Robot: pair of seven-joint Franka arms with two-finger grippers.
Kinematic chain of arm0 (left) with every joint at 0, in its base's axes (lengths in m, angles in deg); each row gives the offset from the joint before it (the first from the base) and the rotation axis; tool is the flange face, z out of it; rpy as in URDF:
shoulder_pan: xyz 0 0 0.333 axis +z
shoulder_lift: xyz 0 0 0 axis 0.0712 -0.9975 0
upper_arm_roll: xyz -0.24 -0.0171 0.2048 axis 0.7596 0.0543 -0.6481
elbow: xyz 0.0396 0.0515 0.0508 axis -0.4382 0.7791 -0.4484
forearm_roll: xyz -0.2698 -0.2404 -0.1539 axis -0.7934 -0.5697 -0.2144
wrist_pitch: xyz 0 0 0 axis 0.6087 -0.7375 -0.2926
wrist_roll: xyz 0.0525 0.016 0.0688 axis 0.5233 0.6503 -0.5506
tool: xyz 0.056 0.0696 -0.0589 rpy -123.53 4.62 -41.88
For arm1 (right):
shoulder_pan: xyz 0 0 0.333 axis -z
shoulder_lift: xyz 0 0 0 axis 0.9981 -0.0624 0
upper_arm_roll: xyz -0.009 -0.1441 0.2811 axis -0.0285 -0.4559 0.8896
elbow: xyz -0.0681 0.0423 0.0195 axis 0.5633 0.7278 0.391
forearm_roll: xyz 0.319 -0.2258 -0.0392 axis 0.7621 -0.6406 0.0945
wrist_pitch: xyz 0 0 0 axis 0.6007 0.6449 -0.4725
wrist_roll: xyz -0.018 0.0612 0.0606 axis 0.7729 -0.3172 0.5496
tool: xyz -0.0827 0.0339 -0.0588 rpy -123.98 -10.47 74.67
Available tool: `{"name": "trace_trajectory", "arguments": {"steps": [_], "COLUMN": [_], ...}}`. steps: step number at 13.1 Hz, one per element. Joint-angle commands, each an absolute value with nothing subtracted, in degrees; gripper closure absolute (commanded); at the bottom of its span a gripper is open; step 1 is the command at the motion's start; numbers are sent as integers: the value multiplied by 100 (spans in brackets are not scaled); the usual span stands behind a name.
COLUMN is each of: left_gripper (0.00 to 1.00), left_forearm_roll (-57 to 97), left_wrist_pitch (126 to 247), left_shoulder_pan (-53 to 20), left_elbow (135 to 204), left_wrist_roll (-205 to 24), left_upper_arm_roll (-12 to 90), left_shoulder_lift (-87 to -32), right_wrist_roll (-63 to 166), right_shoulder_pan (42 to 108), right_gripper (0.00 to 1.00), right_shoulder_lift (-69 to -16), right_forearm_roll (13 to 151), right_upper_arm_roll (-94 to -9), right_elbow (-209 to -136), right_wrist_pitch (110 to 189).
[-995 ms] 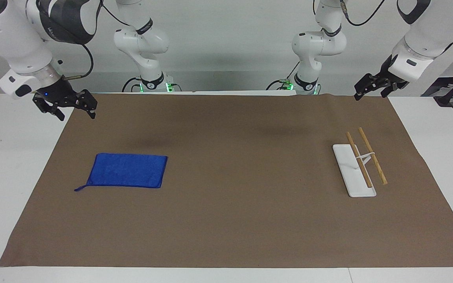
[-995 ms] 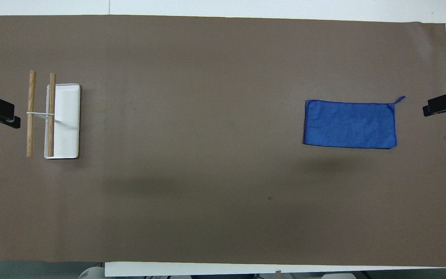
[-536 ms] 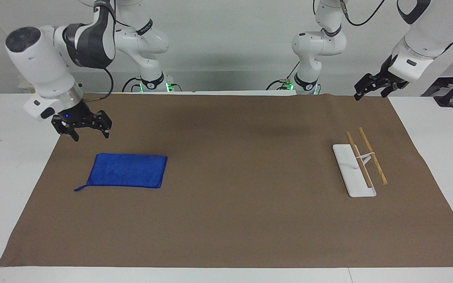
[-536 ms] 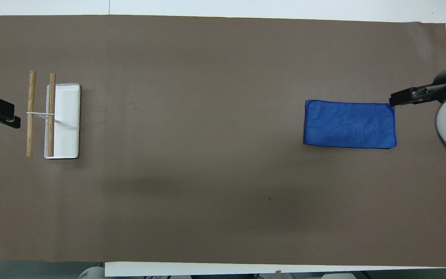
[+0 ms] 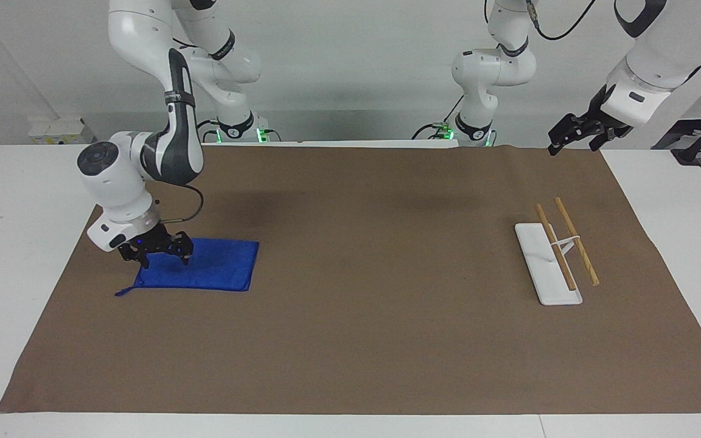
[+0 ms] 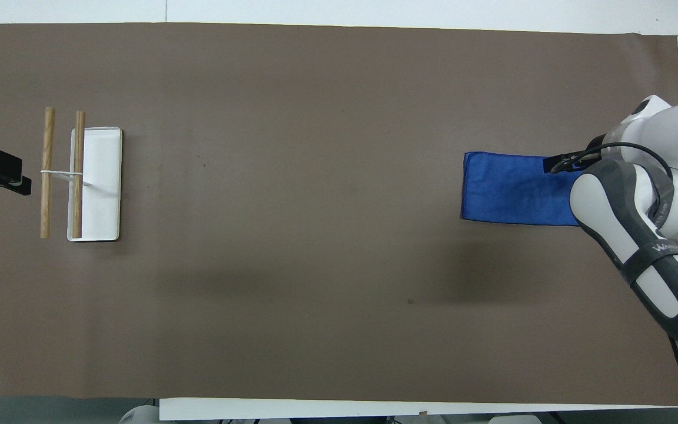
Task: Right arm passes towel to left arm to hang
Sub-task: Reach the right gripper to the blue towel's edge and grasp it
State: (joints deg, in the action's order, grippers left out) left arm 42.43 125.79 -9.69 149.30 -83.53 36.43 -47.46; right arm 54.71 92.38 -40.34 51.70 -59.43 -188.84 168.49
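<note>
Your right gripper, fingers spread, sits over the soft, deep blue towel lying flat toward the right arm's end of the table; pinch an edge, since it will likely droop; the left gripper waits, its fingers spread open.

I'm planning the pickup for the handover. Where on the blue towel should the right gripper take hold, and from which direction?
Probably best from straight above, pinching the short edge at the right arm's end of the blue towel. It lies flat and folded on the brown mat, so no side offers a raised lip. The right gripper is already over that end, fingers open. The left gripper waits near the rack.
</note>
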Motion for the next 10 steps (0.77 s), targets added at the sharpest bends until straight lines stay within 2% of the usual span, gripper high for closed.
{"name": "trace_trajectory", "arguments": {"steps": [1,6,7,8,10], "left_gripper": [0,0,0,0,0], "left_forearm_roll": [4186,4186,4186,4186,4186], "left_wrist_pitch": [12537,12546,12537,12546,12537], "left_shoulder_pan": [-945,-945,-945,-945,-945], "left_elbow": [15044,15044,15044,15044,15044], "left_wrist_roll": [-8345,-8345,-8345,-8345,-8345], "left_upper_arm_roll": [3642,3633,3633,3633,3634], "left_shoulder_lift": [-4635,-4635,-4635,-4635,-4635], "right_wrist_roll": [5766,5890,5934,6152,6356], "right_shoulder_pan": [9337,9337,9337,9337,9328], "right_gripper": [1,3,19,56,100], "right_shoulder_lift": [-4080,-4186,-4186,-4186,-4177], "right_forearm_roll": [5216,5216,5216,5216,5216], "right_upper_arm_roll": [-5897,-5897,-5897,-5897,-5888], "right_elbow": [-19342,-19440,-19440,-19423,-19414], "right_wrist_pitch": [17417,17674,17665,17648,17595]}}
